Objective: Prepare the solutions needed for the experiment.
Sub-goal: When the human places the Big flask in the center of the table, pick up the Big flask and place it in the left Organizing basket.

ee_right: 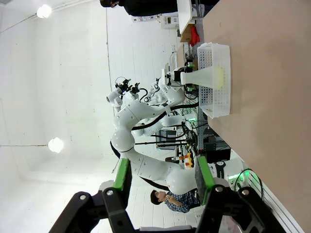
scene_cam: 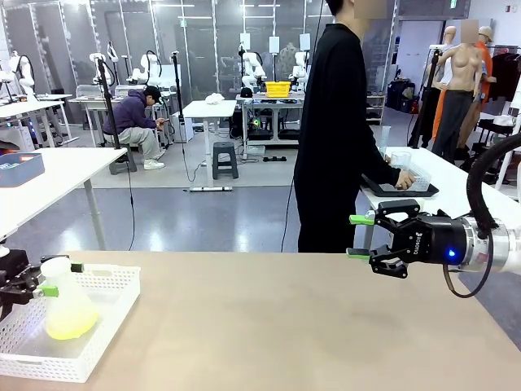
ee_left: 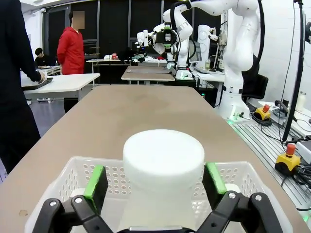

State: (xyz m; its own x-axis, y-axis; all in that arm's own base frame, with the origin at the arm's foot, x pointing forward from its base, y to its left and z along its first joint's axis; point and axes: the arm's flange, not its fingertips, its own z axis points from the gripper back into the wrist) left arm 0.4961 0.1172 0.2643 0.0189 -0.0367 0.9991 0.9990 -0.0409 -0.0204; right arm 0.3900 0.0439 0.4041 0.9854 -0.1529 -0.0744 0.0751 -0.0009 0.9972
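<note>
A translucent conical flask (scene_cam: 63,305) with a white neck stands in a white perforated basket (scene_cam: 98,358) at the table's left front. A shallow layer of yellow-green solution (scene_cam: 69,324) lies in its bottom. My left gripper (scene_cam: 63,278) reaches in from the left, open, with its green pads either side of the neck. In the left wrist view the flask's white top (ee_left: 163,165) stands between the pads (ee_left: 97,187) with small gaps. My right gripper (scene_cam: 362,236) hovers open over the table's right side with nothing in it. The right wrist view shows the flask (ee_right: 206,76) and basket (ee_right: 216,104) far off.
A person in black (scene_cam: 334,130) stands at the table's far edge, turned away, with hands at a black tray (scene_cam: 399,186) on a side table to the right. The brown tabletop (scene_cam: 277,326) stretches bare between basket and right gripper.
</note>
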